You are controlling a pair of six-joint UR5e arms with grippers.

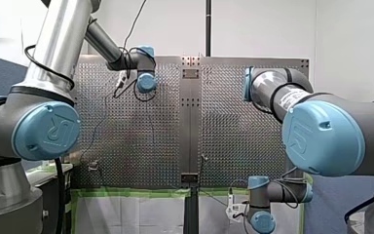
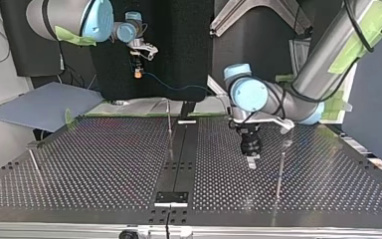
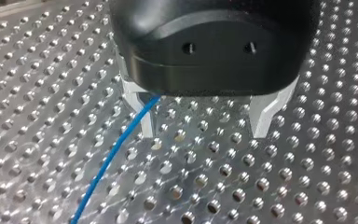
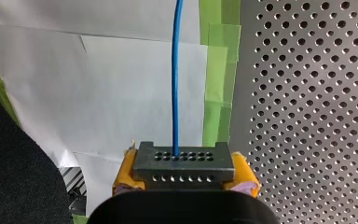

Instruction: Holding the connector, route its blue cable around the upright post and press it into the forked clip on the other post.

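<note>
My right gripper [image 4: 182, 171] has yellow pads and is shut on the dark grey connector [image 4: 182, 161]. The blue cable [image 4: 175, 74] runs straight ahead out of the connector. In the top view this gripper [image 2: 138, 68] hangs off the far side of the table, and the cable [image 2: 171, 87] sags from it towards the thin upright post [image 2: 169, 124]. My left gripper [image 3: 205, 125] is black with metal fingers [image 3: 142, 116]. It stands open, low over the perforated table [image 3: 284, 186], and grips nothing. The blue cable [image 3: 107, 158] passes one of its fingers. A second post [image 2: 280, 169] with a clip-like top stands beside this gripper [image 2: 251, 160].
A third thin post [image 2: 35, 167] leans at the top view's left. White paper [image 4: 121, 93] and green tape [image 4: 216, 88] lie under my right gripper, beyond the table's edge. A dark centre rail [image 2: 179, 154] splits the table.
</note>
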